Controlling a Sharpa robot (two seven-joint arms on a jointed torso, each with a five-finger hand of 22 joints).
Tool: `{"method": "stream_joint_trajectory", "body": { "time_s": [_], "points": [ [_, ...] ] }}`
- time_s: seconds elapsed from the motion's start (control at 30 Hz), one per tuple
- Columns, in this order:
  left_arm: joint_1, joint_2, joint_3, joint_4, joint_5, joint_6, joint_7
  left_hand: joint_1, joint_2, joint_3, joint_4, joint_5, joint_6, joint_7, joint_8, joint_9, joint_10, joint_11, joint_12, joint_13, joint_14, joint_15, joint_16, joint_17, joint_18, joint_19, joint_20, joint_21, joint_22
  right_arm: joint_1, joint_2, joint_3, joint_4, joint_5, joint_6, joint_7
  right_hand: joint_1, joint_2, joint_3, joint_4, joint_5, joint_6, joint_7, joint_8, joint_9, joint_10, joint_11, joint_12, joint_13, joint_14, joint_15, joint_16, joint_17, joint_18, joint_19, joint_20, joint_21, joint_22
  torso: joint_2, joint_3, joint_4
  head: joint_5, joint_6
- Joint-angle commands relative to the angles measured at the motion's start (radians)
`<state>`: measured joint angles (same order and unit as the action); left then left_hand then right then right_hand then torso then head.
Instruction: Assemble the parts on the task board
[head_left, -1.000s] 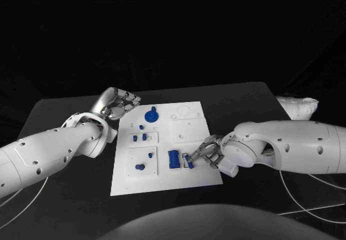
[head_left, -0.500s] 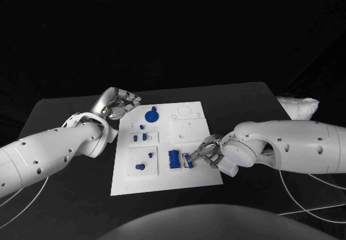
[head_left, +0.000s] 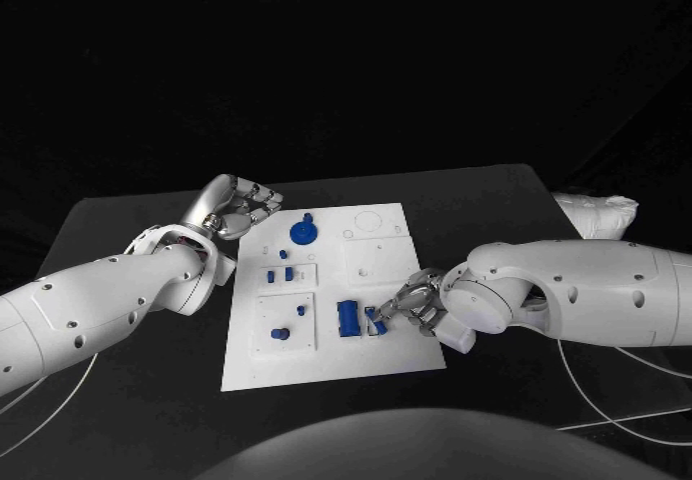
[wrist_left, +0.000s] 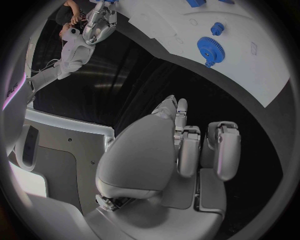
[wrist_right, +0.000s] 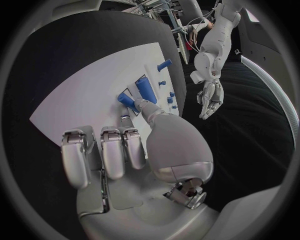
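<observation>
A flat white rectangular task board lies in the middle of the black desk, with small blue plastic parts spread over it. Near its far edge sits a round blue toothed gear; in the left wrist view the same gear lies flat on the white plate. Below it, two small blue blocks stand in a framed recess, and a short blue peg stands in a second recess nearer the robot. A long blue rectangular bar lies toward the board's near right part.

The right robot hand rests at the board's right edge, its thumb tip touching a small blue cylindrical piece just beside the long bar. The right wrist view shows the thumb touching this cylinder on the board, a finger beside it, the other fingers curled back and apart from it.

The left robot hand hangs off the board's far left corner, holding nothing, its fingers curled in loosely toward the palm.
</observation>
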<state>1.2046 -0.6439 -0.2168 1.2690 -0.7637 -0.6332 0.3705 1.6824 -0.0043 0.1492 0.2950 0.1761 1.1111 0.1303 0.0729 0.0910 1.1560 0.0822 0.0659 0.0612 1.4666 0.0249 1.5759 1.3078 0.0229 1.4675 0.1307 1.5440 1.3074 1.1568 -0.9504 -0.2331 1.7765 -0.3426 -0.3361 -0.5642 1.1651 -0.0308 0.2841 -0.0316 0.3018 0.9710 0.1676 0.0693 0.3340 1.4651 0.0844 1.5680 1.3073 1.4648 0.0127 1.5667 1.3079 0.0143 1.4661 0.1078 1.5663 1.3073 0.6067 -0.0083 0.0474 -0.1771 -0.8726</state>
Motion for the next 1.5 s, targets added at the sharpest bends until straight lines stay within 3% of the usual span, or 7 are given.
{"method": "stream_joint_trajectory", "body": {
  "time_s": [0.03,0.57,0.87,1.1,1.5],
  "points": [
    [0.001,0.002,0.001,0.002,0.000,0.010,0.004,-0.010,0.000,0.006,-0.002,-0.004,0.007,-0.001,-0.003,0.002,0.004,0.002,-0.004,0.000,0.104,-0.005,-0.005,0.263,-0.016,0.083,-0.005,0.001,0.254,-0.004,0.005,-0.003,-0.002,-0.003,0.008,-0.006,-0.008,-0.005,-0.010,0.000,-0.010,-0.014,-0.004,-0.002,-0.023,0.106,0.006,0.003,0.263,0.106,0.006,0.004,0.263,-0.014,0.105,0.011,0.004,0.264,0.000,-0.0003,-0.0001,0.000,0.000],
    [0.001,0.002,0.001,0.002,0.000,0.011,0.004,-0.010,0.000,0.006,-0.002,-0.004,0.007,-0.001,-0.003,0.002,0.004,0.002,-0.004,0.000,0.104,-0.005,-0.005,0.263,-0.016,0.083,-0.005,0.001,0.254,-0.004,0.002,-0.003,0.001,-0.003,-0.001,-0.015,-0.053,-0.028,-0.059,0.027,-0.055,-0.020,-0.003,0.008,-0.032,0.106,0.008,0.003,0.263,0.106,0.013,0.004,0.263,-0.014,0.105,0.021,0.004,0.264,0.000,0.0003,0.0000,-0.002,0.000],
    [0.001,0.003,0.001,0.001,0.000,0.012,0.004,-0.010,0.000,0.006,-0.002,-0.004,0.007,-0.001,-0.003,0.002,0.004,0.002,-0.004,0.000,0.104,-0.005,-0.005,0.263,-0.016,0.083,-0.005,0.001,0.254,-0.004,0.001,-0.003,0.003,-0.028,-0.011,-0.022,-0.065,-0.014,-0.070,0.041,-0.073,-0.009,-0.006,0.018,-0.032,0.106,0.005,0.003,0.263,0.106,0.012,0.004,0.263,-0.014,0.105,0.022,0.004,0.264,0.000,-0.0001,-0.0004,-0.003,0.000],
    [0.001,0.003,0.001,0.000,0.000,0.012,0.004,-0.010,0.000,0.006,-0.002,-0.004,0.007,-0.001,-0.003,0.002,0.004,0.002,-0.004,0.000,0.104,-0.005,-0.005,0.263,-0.016,0.083,-0.005,0.001,0.254,-0.004,-0.001,-0.003,0.007,-0.049,-0.012,-0.025,-0.105,-0.005,-0.101,0.074,-0.085,0.012,-0.016,0.036,-0.028,0.106,-0.003,0.003,0.263,0.106,0.005,0.004,0.263,-0.014,0.105,0.017,0.004,0.264,0.000,0.0001,-0.0004,-0.004,0.000],
    [0.001,0.004,0.001,0.000,0.000,0.014,0.004,-0.010,0.000,0.006,-0.002,-0.004,0.007,-0.001,-0.003,0.002,0.004,0.002,-0.004,0.000,0.104,-0.005,-0.005,0.263,-0.016,0.083,-0.005,0.001,0.254,-0.004,-0.005,-0.003,0.013,-0.062,-0.014,-0.029,-0.139,-0.001,-0.132,0.102,-0.096,0.029,-0.025,0.051,-0.022,0.106,-0.011,0.003,0.263,0.106,-0.002,0.004,0.263,-0.014,0.105,0.011,0.004,0.264,0.001,-0.0002,-0.0003,-0.005,0.000]
  ]
}}
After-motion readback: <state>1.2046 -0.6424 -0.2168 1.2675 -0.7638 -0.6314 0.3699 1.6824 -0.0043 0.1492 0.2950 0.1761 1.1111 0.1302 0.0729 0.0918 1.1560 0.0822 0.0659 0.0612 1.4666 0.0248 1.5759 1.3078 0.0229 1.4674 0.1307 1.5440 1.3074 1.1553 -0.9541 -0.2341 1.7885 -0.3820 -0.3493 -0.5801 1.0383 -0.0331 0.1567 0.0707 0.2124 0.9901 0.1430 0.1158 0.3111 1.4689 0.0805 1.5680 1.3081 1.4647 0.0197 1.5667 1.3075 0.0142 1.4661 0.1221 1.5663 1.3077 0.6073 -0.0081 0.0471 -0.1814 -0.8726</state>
